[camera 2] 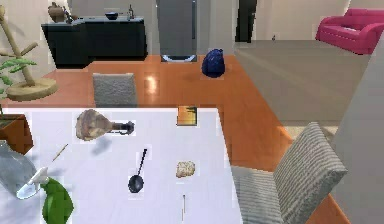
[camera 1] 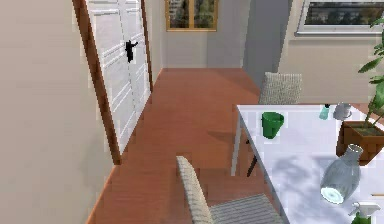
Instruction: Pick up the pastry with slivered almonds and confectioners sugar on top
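Note:
A small tan, pale-topped lump, which may be the pastry, lies on the white table near its right side in the arm side view. A larger brownish rounded thing lies farther back on the same table, with a small dark object beside it. The table's corner also reaches into the forward view's right.
On the table are a dark ladle, an orange-brown box, a glass vase, a green cup and a potted plant. Grey chairs ring it. A blue bag sits on the floor. White doors stand left.

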